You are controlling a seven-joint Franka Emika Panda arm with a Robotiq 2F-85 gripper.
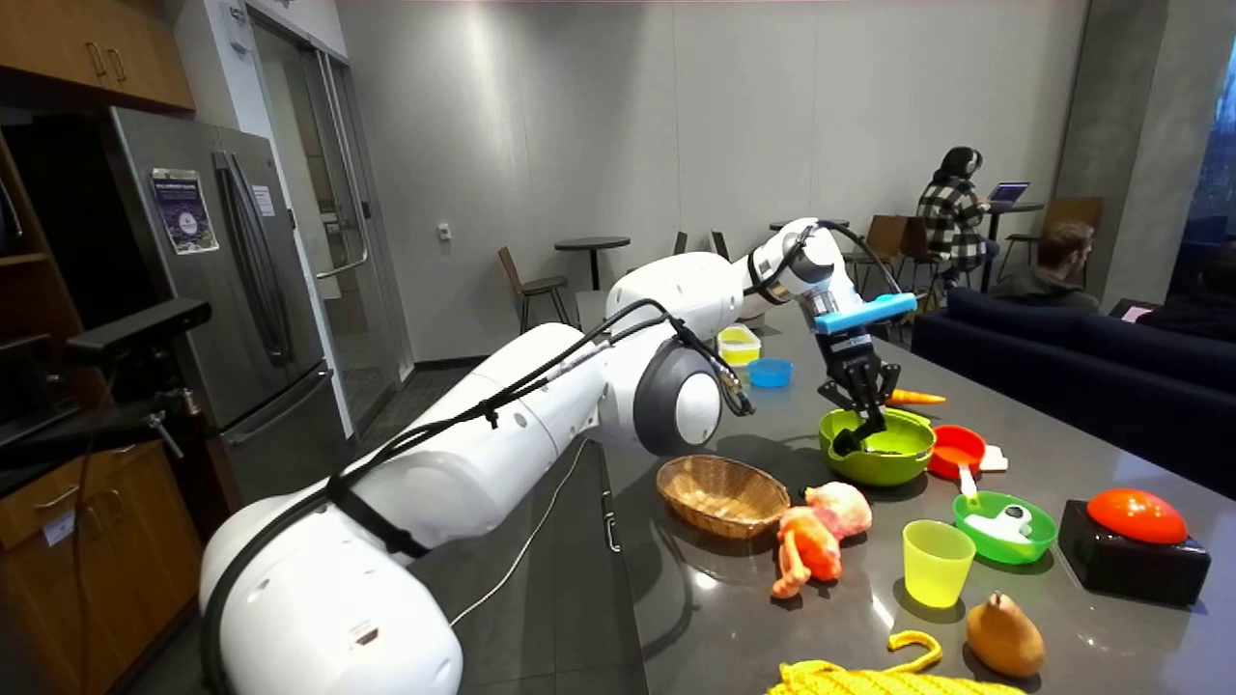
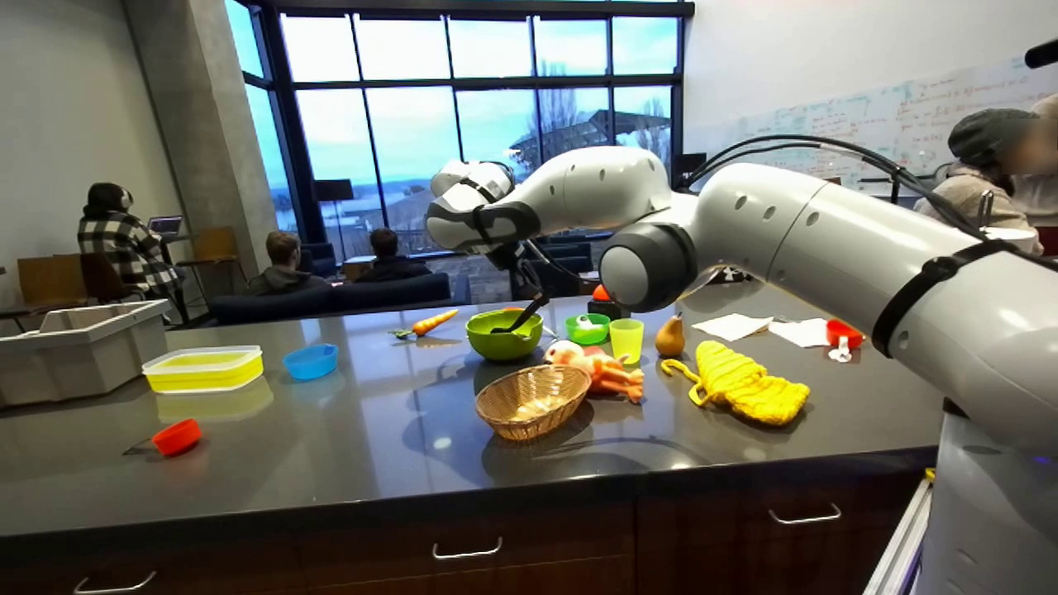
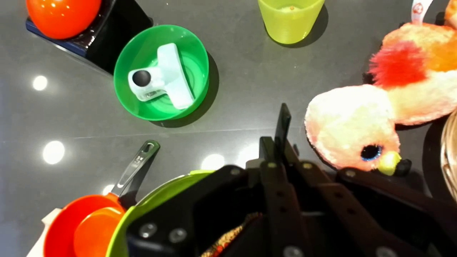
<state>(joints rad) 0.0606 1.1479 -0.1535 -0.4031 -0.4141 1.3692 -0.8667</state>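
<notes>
Fingers of mine (image 3: 272,175) are pressed narrow around a black utensil (image 3: 282,125), its lower end beneath them inside the lime-green bowl (image 1: 881,471); I judge slow, small movements best, so it neither twists nor knocks the rim.

You have a glossy grey counter (image 2: 331,463) mirroring spots of light (image 2: 443,443); beyond it you see a dark blue sofa (image 1: 1072,386), a concrete column (image 2: 190,124) and tall, dark-framed windows (image 2: 492,124) bright with daylight; next to them a white wall (image 2: 793,41) carries red writing (image 2: 926,99); in an exterior view you get a grey panelled wall (image 1: 541,135), a round table (image 1: 592,243), a glass door (image 1: 323,217) and a steel refrigerator (image 1: 205,309) by wooden cabinets (image 1: 58,43).
</notes>
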